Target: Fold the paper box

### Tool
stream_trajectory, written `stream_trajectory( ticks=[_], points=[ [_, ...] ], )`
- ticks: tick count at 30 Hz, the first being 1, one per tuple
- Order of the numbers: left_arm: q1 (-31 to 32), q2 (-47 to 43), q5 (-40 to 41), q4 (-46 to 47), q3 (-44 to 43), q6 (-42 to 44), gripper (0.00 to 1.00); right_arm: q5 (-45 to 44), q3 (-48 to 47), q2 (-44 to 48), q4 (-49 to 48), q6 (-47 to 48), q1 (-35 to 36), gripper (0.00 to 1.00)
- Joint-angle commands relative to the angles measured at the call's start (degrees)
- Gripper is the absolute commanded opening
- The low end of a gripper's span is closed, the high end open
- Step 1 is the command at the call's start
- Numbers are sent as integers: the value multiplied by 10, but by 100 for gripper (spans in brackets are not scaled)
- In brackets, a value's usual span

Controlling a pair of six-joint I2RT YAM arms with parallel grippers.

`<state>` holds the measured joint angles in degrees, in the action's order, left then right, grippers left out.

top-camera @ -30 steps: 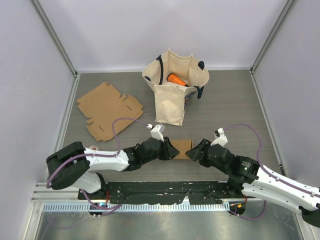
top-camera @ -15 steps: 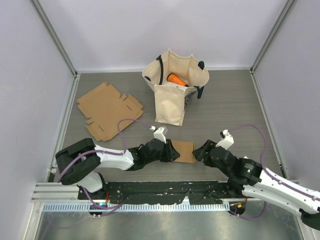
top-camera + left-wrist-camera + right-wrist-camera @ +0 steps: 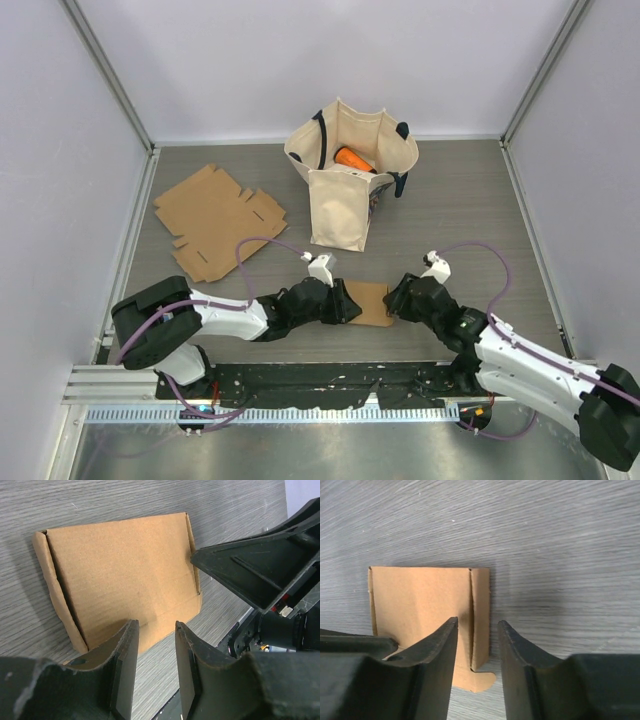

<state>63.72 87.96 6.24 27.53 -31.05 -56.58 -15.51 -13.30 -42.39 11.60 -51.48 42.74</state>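
A small, partly folded brown paper box (image 3: 369, 302) lies flat on the table between my two grippers. My left gripper (image 3: 345, 306) is at its left edge, open and empty. In the left wrist view the box (image 3: 120, 575) lies just beyond the gripper (image 3: 155, 627), and my right gripper (image 3: 250, 570) touches its far edge. My right gripper (image 3: 396, 299) is open at the box's right edge. In the right wrist view the gripper (image 3: 477, 625) straddles the folded side flap (image 3: 480, 615) of the box (image 3: 420, 605), jaws apart.
A flat unfolded cardboard blank (image 3: 215, 220) lies at the back left. A cream tote bag (image 3: 350, 190) stands at the back centre with an orange object (image 3: 352, 158) inside. Purple walls enclose the table on three sides.
My right gripper has come down at the box's right edge. My left gripper came down slightly, and the box moved a little with it.
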Motion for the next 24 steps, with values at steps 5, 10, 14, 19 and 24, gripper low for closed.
stream_trajectory(
  ticks=[5, 10, 14, 19, 24],
  points=[
    [-4, 0, -14, -20, -27, 24, 42, 36, -23, -59, -80, 54, -4, 27],
    [-8, 8, -25, -21, -37, 23, 43, 46, -15, -84, -104, 38, -4, 12],
    [-15, 2, -34, -20, -39, 24, 47, 50, -10, -123, -112, 27, -4, 8],
    [-37, -88, 14, -133, -49, 36, 57, 56, -15, -126, -134, 33, -4, 8],
    [-73, -189, 61, -325, -74, 46, 59, 72, -43, -132, -103, 50, -4, 8]
  ],
)
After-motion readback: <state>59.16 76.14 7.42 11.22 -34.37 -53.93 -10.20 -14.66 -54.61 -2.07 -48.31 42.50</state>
